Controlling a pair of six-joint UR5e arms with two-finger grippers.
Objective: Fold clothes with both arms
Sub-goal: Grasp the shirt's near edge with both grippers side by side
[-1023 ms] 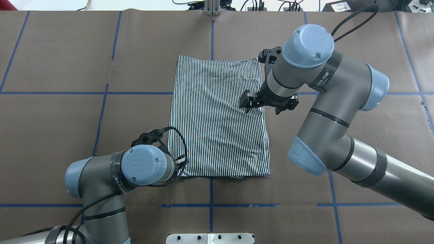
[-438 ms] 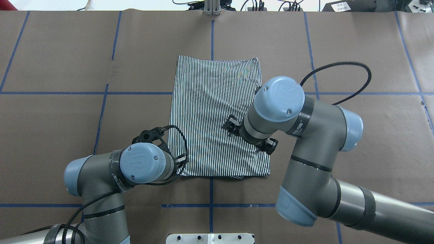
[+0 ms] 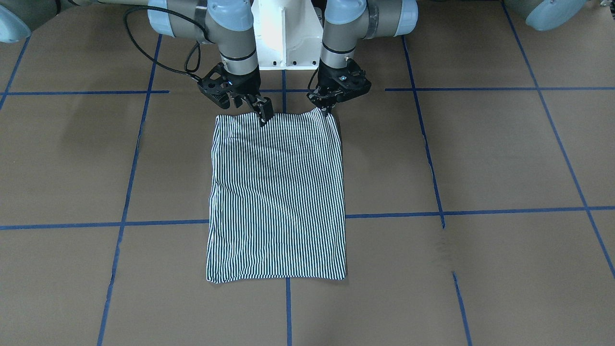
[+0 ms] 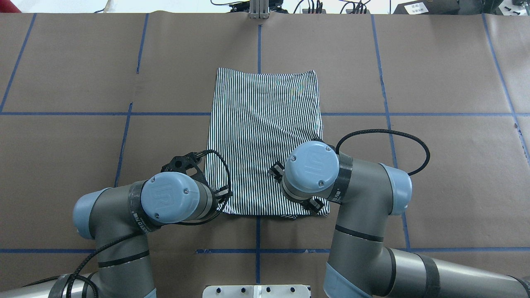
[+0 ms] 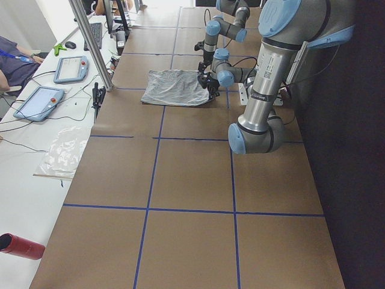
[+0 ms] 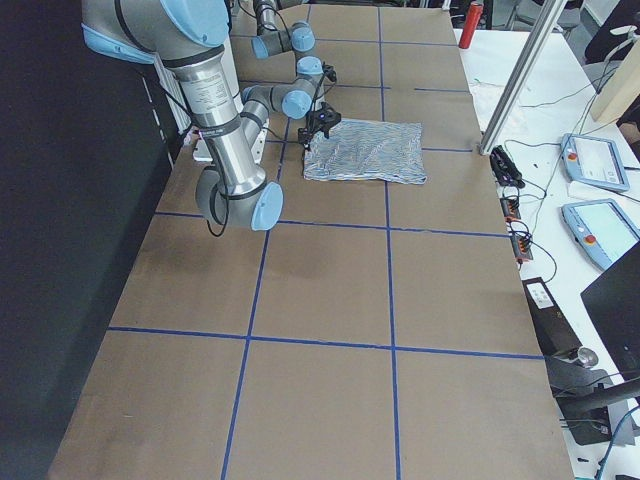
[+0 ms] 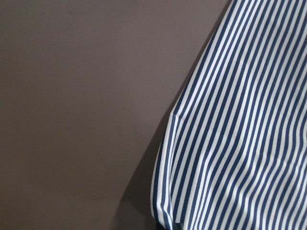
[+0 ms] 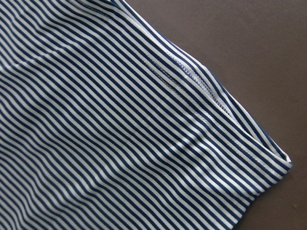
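lying flat, one striped shirt (image 3: pixel 278 192), left claw (image 3: pixel 325 109), right claw (image 3: pixel 263 116) at its edge, only the left clamped

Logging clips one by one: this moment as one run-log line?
shirt: folded rectangle, flat | left gripper: at robot-side corner | right gripper: over robot-side edge | grip: left only

Left gripper (image 3: pixel 326 109), right gripper (image 3: pixel 263 117) at robot-side edge of shirt (image 3: pixel 276 202)

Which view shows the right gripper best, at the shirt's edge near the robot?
The exterior front-facing view: the right gripper shows whole, pointing down at the edge of the striped shirt nearest the robot. Overhead, its own wrist hides most of it. Both side views show it tiny; its wrist camera shows only shirt and table.
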